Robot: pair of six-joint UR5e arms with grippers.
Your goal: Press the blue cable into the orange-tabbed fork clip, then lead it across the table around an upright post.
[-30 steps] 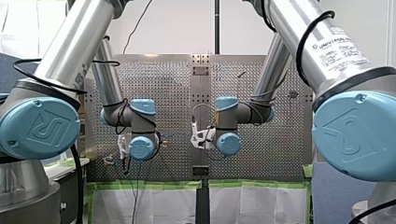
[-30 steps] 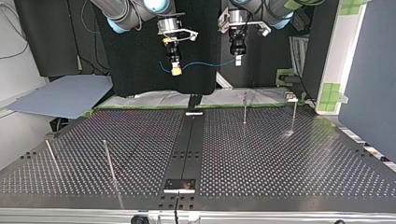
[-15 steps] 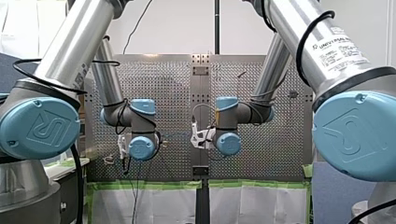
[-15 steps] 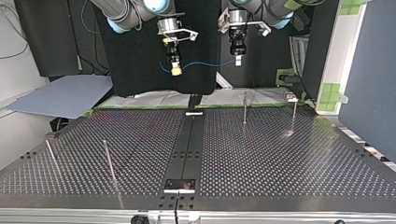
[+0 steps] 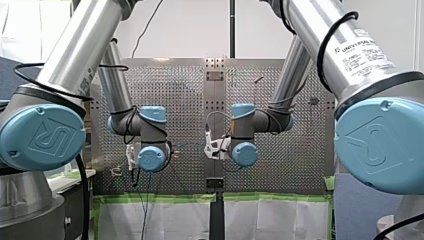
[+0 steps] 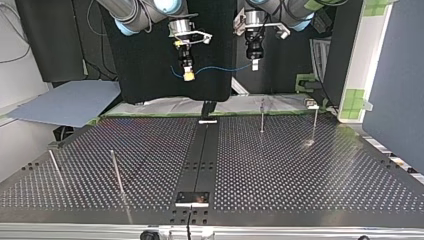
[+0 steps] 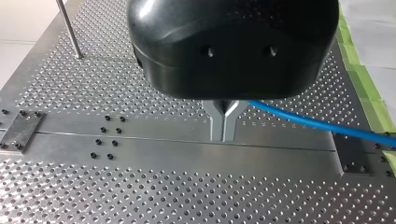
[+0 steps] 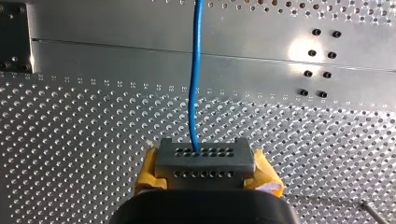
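My left gripper (image 7: 223,135) has its metal fingers (image 7: 215,119) pressed together on the blue cable (image 7: 317,123), which runs off sideways from them, up in the air over the perforated table (image 7: 140,196). My right gripper (image 8: 204,158), the one with the yellow pads (image 8: 148,170), pinches the same cable, which leads straight ahead from it. From the top view it's strung between the two, sagging a bit, well apart from an upright post (image 6: 262,116) on the table.

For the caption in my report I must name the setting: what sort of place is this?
Most likely a robotics laboratory test cell. Two robot arms work at a perforated metal table with upright posts, and my left hand and my right hand hold a blue cable between them.
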